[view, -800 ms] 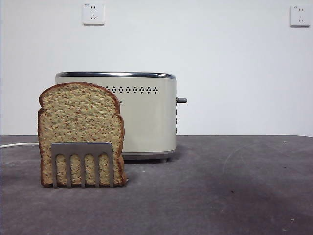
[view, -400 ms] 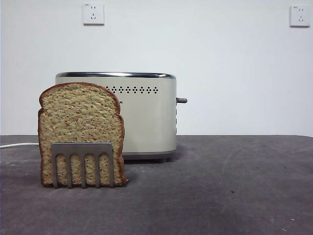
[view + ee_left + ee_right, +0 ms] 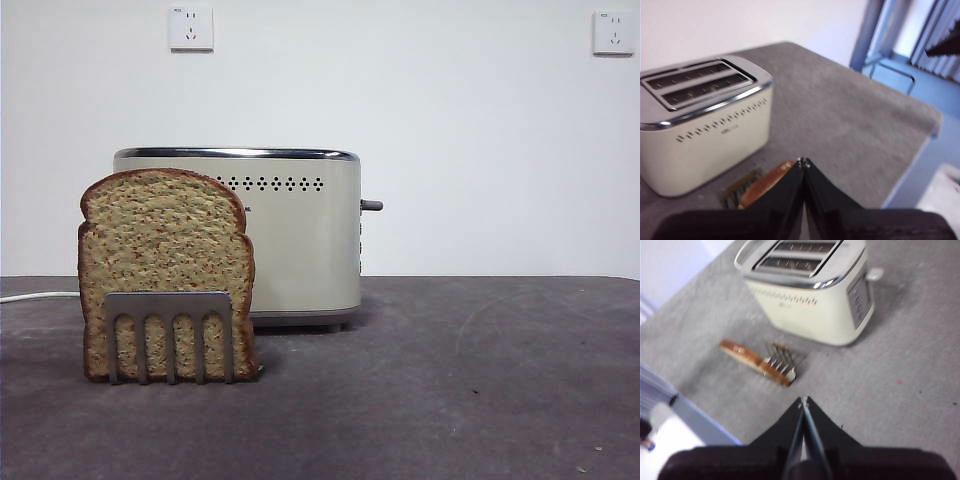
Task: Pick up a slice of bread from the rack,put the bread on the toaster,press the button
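The slice of bread (image 3: 165,260) stands upright in the small silver rack (image 3: 168,335) at the front left of the grey table. The cream toaster (image 3: 290,235) stands just behind it, its lever (image 3: 371,205) on the right end. No gripper shows in the front view. In the left wrist view my left gripper (image 3: 801,161) is shut and empty, high above the bread (image 3: 765,182), the rack (image 3: 740,186) and the toaster (image 3: 705,125). In the right wrist view my right gripper (image 3: 804,400) is shut and empty, high above the bread (image 3: 752,360), the rack (image 3: 782,362) and the toaster (image 3: 810,287).
A white cord (image 3: 35,296) runs off the toaster to the left. Two wall sockets (image 3: 191,28) sit on the white wall behind. The table's edge (image 3: 920,145) shows in the left wrist view, with the floor beyond.
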`<state>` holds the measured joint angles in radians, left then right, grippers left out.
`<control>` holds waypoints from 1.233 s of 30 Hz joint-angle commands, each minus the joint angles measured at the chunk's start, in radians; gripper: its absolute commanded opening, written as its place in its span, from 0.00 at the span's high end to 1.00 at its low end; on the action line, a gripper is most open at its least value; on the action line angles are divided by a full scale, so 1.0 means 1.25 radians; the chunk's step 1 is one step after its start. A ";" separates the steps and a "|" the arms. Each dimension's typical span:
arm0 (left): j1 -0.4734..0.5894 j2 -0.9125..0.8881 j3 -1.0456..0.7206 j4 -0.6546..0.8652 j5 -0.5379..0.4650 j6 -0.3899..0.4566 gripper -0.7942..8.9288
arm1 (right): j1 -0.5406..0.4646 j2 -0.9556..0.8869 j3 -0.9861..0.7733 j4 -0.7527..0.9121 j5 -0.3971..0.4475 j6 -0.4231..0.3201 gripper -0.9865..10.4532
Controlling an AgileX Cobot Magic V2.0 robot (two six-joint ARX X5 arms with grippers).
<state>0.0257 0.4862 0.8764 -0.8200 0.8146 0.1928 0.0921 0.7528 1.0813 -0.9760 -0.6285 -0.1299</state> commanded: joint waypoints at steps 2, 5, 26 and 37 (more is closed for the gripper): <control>-0.022 0.019 0.033 -0.078 -0.005 0.116 0.93 | 0.014 0.005 0.016 -0.023 -0.001 -0.056 0.92; -0.031 0.031 0.046 -0.106 -0.027 0.140 0.93 | 0.020 0.005 0.016 -0.023 0.000 -0.060 0.92; -0.119 0.113 0.121 -0.075 -0.134 0.166 0.30 | 0.028 0.034 0.016 -0.023 0.001 -0.071 0.92; -0.347 0.352 0.249 -0.134 -0.330 0.275 0.30 | 0.028 0.040 0.016 -0.023 0.000 -0.077 0.92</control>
<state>-0.3790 0.8989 1.1866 -0.9806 0.4313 0.4908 0.1249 0.8040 1.0996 -1.0035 -0.6273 -0.2150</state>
